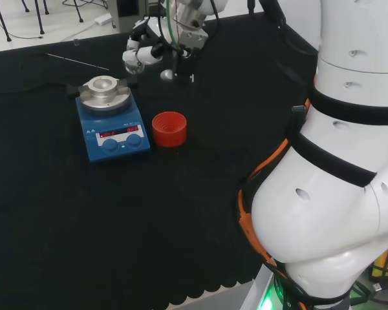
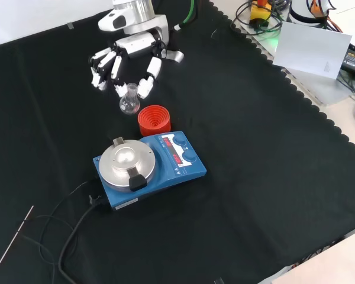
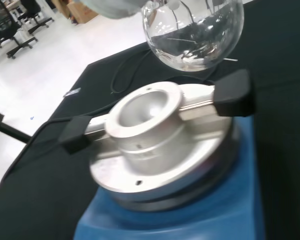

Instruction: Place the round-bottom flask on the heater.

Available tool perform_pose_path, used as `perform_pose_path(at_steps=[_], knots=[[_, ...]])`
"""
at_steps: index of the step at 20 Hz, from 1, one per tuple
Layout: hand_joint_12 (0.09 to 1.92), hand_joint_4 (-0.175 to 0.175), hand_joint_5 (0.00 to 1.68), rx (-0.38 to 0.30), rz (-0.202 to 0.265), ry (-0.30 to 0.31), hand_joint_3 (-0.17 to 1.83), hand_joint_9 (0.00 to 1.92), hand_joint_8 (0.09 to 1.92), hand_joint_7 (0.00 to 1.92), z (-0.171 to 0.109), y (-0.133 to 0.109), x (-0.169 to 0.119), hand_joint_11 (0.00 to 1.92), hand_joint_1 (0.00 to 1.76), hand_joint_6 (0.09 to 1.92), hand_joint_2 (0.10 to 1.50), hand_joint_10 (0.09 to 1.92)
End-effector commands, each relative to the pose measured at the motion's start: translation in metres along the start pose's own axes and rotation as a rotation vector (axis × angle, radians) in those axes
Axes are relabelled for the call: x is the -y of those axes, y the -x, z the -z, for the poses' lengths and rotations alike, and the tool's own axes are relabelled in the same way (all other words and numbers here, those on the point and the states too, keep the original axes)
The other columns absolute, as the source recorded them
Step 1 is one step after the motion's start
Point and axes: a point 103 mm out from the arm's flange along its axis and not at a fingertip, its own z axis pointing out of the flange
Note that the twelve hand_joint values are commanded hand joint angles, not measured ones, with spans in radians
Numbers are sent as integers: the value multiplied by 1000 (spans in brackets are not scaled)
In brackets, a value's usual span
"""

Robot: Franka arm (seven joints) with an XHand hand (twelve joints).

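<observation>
The robot hand [image 2: 129,56] hangs over the black-clothed bench [image 2: 272,177], and in the front view its fingers curl downward around the neck of a clear round-bottom flask [image 2: 129,102], pinching it so the bulb dangles beneath them, clear of the cloth. In that view the flask sits just above and slightly left of a red ribbed stand [image 2: 154,120], whose funnel-shaped hollow holds nothing. Just below the stand is the blue heater [image 2: 149,165], carrying a round metal block [image 2: 126,162] on top with a bowl-shaped recess at its middle; that recess is bare. In the wrist view the flask's glass bulb [image 3: 192,35] hangs off to the side of the metal block [image 3: 162,145], not touching it, and the recess [image 3: 140,107] is open and unoccupied. The bulb shows reflections, and whether it holds any liquid cannot be told. In the head view the heater [image 1: 110,123] lies left of the red stand [image 1: 169,128], with the robot hand [image 1: 142,55] farther back beyond both. A black cable [image 2: 71,236] trails from the heater across the cloth.
</observation>
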Motion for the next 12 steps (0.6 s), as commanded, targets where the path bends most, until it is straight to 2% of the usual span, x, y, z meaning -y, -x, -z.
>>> perform_pose_path(at_steps=[1, 4, 12], knots=[[1338, 175, 999, -3, 40, -38, 346, 488, 557, 311, -16, -27, -11, 51, 1022, 1045, 940, 634], [1341, 175, 998, -6, 55, -44, 446, 486, 559, 310, -19, -34, -16, 50, 1023, 1067, 893, 638], [1342, 175, 999, 11, 76, -73, 469, 486, 561, 310, -32, -48, -36, 50, 1024, 1070, 881, 640]])
